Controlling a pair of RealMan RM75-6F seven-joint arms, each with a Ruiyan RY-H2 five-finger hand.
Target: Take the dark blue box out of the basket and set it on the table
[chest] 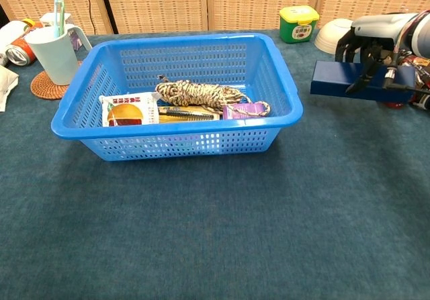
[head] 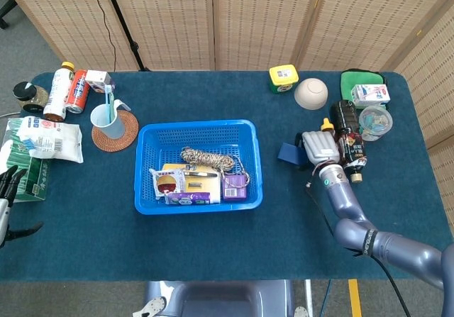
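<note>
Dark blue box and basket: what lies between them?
Only bare table; both views show nothing between the dark blue box, held by the right robot hand, and the basket.

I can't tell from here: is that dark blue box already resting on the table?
Apart. In the chest view the dark blue box, held by the right hand, hangs above the table.

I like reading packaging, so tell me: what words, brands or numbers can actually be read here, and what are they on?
None can be read for certain.
Orange snack packet in the basket: print too small.
White bag: lettering blurred.
Red can: logo illegible.
Dark blue box held by the right hand: no print visible.
</note>
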